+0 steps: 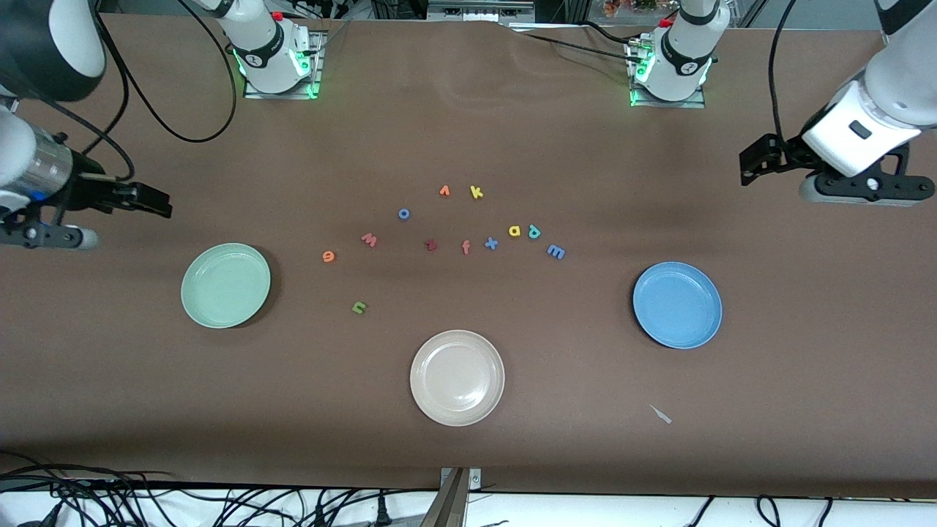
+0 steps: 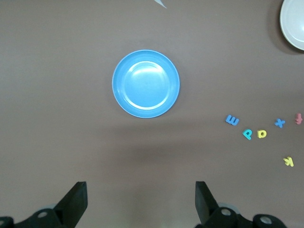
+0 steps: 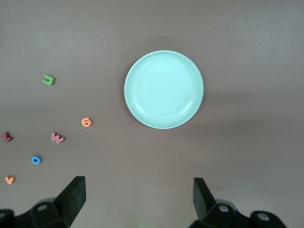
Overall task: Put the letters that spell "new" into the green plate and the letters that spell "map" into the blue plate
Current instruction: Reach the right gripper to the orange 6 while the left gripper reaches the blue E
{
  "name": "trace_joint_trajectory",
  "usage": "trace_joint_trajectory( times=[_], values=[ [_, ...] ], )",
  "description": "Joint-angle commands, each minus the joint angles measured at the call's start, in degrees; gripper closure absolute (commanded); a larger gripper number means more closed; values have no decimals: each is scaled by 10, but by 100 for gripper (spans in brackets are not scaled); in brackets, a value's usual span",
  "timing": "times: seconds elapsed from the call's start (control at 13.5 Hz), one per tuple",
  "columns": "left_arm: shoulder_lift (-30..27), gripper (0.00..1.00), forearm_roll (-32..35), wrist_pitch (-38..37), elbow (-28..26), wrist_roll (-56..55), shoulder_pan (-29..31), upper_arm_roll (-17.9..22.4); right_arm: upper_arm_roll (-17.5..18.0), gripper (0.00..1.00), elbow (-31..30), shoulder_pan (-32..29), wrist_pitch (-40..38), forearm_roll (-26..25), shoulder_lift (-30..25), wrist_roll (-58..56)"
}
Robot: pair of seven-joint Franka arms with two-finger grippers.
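Letters lie loose mid-counter, none plated: green n point(image 1: 359, 308), orange e point(image 1: 328, 255) and pinkish-red w point(image 1: 369, 239) near the green plate point(image 1: 198, 307); blue m point(image 1: 555, 252), yellow a point(image 1: 514, 230) and teal p point(image 1: 534, 232) toward the blue plate point(image 1: 703, 329). Right hand point(image 1: 146, 199) hangs spread above the counter's edge by the green plate, left hand point(image 1: 754, 165) spread likewise near the blue one, both empty. Advice: descend square over one letter, pinch its edges low, avoid neighbouring x point(image 1: 491, 244) and f point(image 1: 465, 247).
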Motion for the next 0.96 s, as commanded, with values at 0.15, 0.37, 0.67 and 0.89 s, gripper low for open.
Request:
trace_joint_trajectory(
  times=[0.15, 0.37, 0.67, 0.89],
  values=[
    [37, 0, 14, -5, 0, 9, -6, -10, 1, 0, -16, 31, 58, 19, 42, 8],
    [69, 0, 5, -4, -2, -28, -5, -11, 1, 0, -77, 70, 162, 27, 58, 54],
    [110, 0, -47, 23, -2, -207, -7, -11, 16, 0, -118, 96, 251, 30, 95, 65],
    [138, 0, -47, 37, -3, -336, -42, -15, 41, 0, -213, 98, 385, 30, 94, 101]
  ],
)
